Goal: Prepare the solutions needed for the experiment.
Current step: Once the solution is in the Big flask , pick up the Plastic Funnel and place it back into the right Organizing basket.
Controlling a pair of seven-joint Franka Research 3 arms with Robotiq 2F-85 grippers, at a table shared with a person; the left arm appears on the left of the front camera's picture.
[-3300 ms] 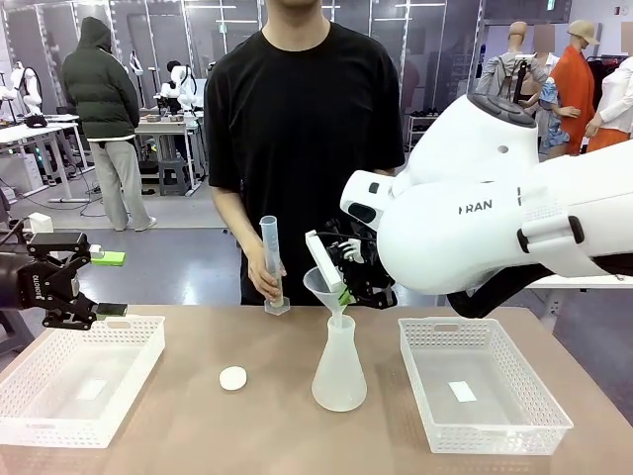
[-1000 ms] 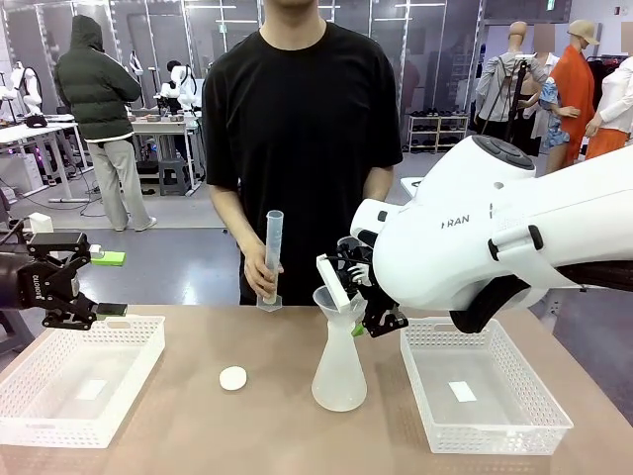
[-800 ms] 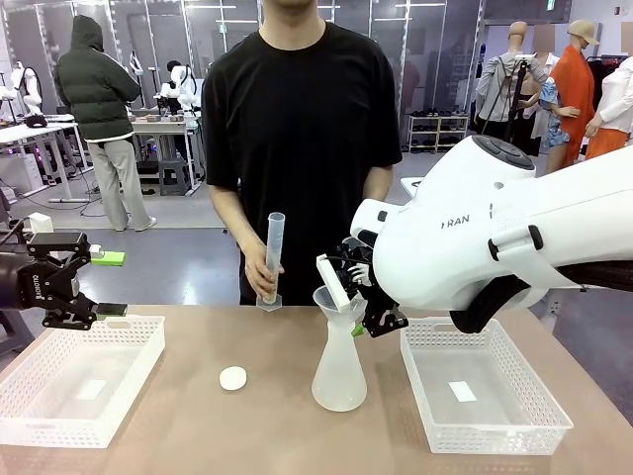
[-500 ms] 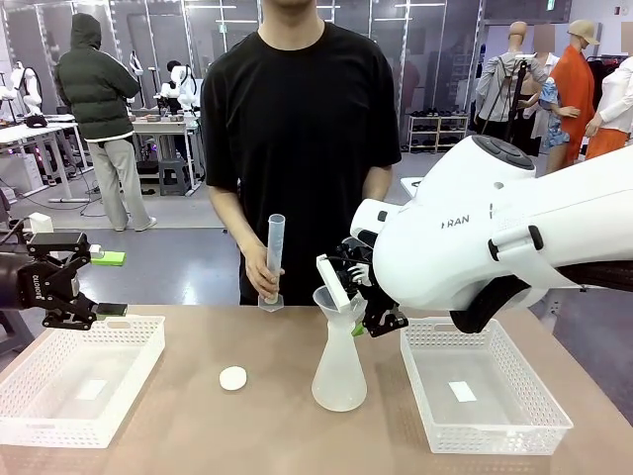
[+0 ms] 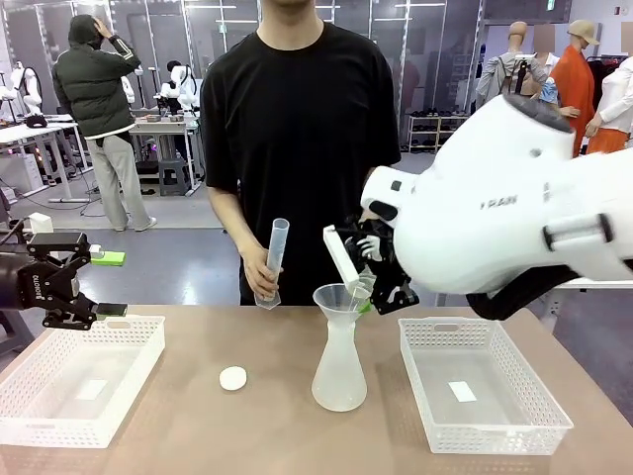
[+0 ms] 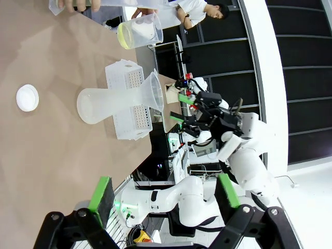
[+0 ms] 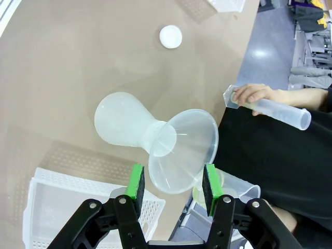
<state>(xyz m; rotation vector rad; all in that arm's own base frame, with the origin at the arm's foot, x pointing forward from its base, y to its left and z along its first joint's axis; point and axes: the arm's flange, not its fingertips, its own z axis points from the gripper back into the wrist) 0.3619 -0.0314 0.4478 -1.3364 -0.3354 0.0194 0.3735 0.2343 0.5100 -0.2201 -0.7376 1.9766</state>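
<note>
We see the right arm [image 5: 514, 208] sitting higher and farther toward its own side than half a second ago. Its hand [image 5: 364, 287] has come up off the funnel [image 5: 339, 297], which stays seated in the neck of the conical flask [image 5: 339, 374]. That hand's jaws stand wide and grip nothing; in the right wrist view the funnel's rim lies just beyond the green pads [image 7: 136, 181]. The person [image 5: 302, 119] at the far side now tips the graduated cylinder [image 5: 271, 259] a little more, holding it clear of the surface [image 5: 198, 426]. The left hand [image 5: 111, 284] is where it was, spread wide and empty above the outer end of the left basket [image 5: 138, 336].

On the brown surface the left basket and the right basket [image 5: 554, 421], both white mesh, flank the flask. A small white round cap [image 5: 233, 378] lies between the left basket and the flask.

In the left wrist view the pale yellow solution [image 6: 125, 36] tints the base of a clear beaker [image 6: 148, 27] near the person's edge. We cannot tell whether it stands or is held.

Behind, a bystander in a dark hooded jacket [image 5: 94, 89] now has an arm raised to the head, among worktables [image 5: 163, 129].
</note>
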